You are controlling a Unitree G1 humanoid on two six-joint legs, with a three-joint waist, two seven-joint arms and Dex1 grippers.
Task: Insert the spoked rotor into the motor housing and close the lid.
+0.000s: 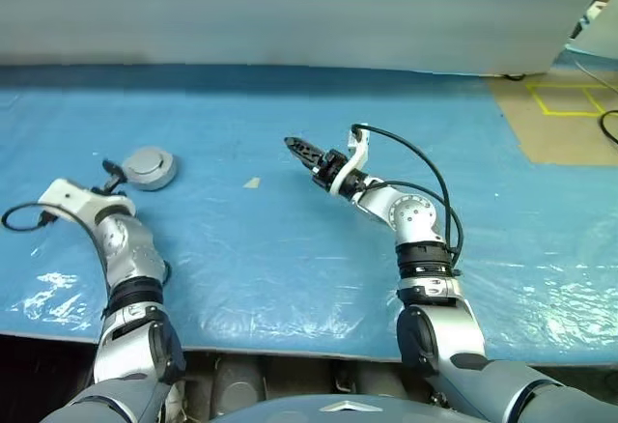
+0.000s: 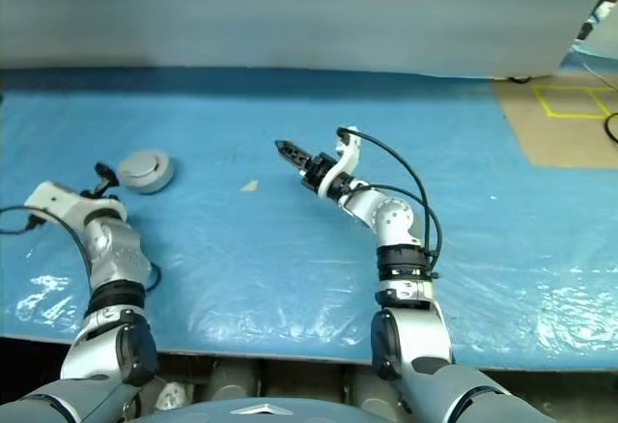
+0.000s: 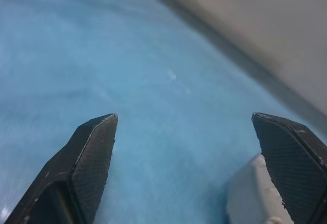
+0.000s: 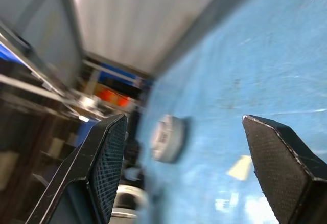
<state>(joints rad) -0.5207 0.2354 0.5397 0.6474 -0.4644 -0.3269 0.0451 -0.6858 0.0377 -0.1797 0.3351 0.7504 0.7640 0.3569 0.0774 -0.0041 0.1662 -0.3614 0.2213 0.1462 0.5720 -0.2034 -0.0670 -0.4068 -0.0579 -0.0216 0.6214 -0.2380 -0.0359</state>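
**Both end effectors empty, closed housing on the desk**

The left end effector (image 2: pixel 99 170) sits just beside the motor housing (image 2: pixel 146 170), its two black fingers (image 3: pixel 92 152) spread wide apart with nothing between them. In the left wrist view a pale grey edge of the housing lies close against the inner side of one finger, though whether it touches cannot be told.

The right end effector (image 1: pixel 297 146) hovers above the desk, well apart from the housing on the side away from the left end effector, pointing roughly level toward it. Its fingers (image 4: pixel 110 152) stand apart and hold nothing; the right wrist view looks between them at the housing across the blue surface.

The motor housing rests flat on the blue-covered desk (image 1: pixel 290 249) and appears as a plain grey puck, with the lid (image 1: pixel 149 161) down on top, its plain outer face with a raised round centre upward.

A small pale scrap (image 1: pixel 251 183) lies on the desk between the housing and the right end effector.
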